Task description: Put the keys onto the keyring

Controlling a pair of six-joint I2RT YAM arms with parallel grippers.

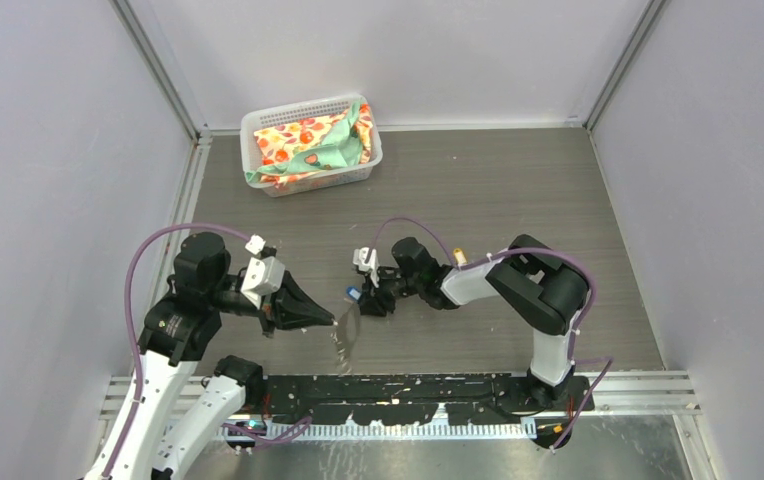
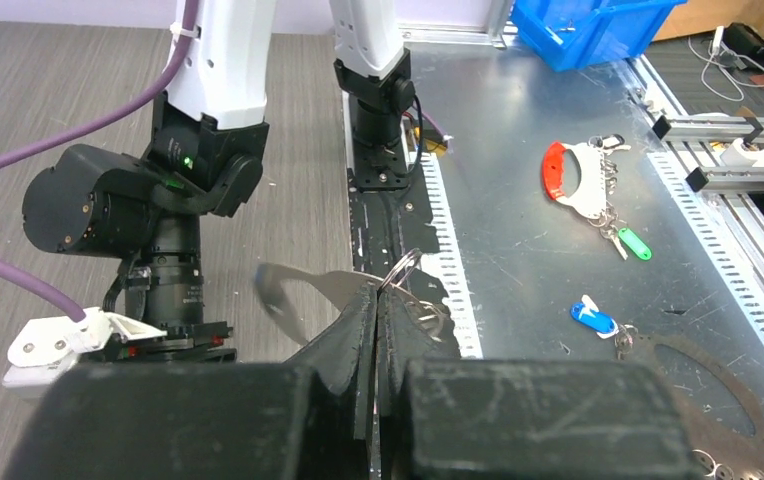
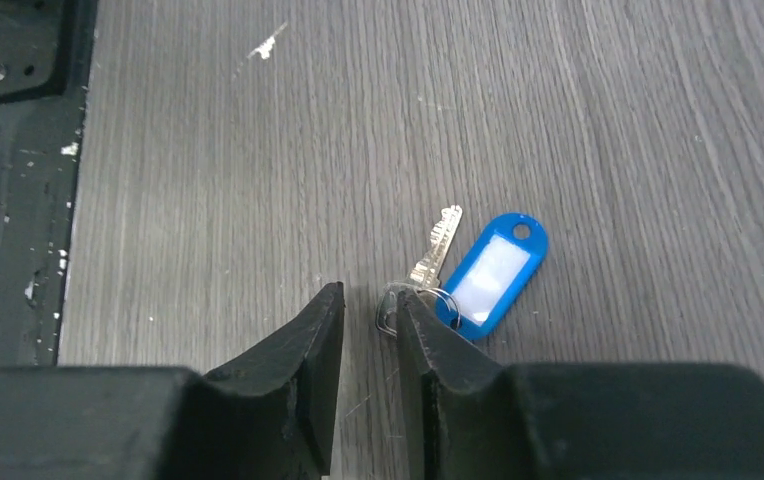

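Top external view: two arms meet near the middle of the gray wood-grain tabletop (image 1: 518,180). The left hand (image 1: 326,318) points right and is clamped tight on the keyring (image 1: 344,332), whose silvery body juts from the fingertips close to the tabletop's near edge. The right hand (image 1: 368,298) reaches left from its base and is lowered to the blue key (image 1: 354,293), which lies just far of the keyring. A yellow key (image 1: 459,257), too small to detail, lies at the far side of the right arm. A white basket (image 1: 298,104) holding a patterned cloth (image 1: 313,145) stands at the far left.

Left wrist view: the left hand (image 2: 376,295) has its fingers pressed together, pinching the keyring (image 2: 303,288) at one edge. A wire loop (image 2: 403,268) pokes up just beside the tips.

Right wrist view: the right hand (image 3: 370,293) stands partly open, a narrow gap between its fingers, with both tips down at the tabletop. The blue key (image 3: 493,270), a metal blade and a blue tag joined by a small ring, lies flat beside the gap. That ring sits against the inner side of one fingertip (image 3: 416,325), and the fingers are not closed on it.
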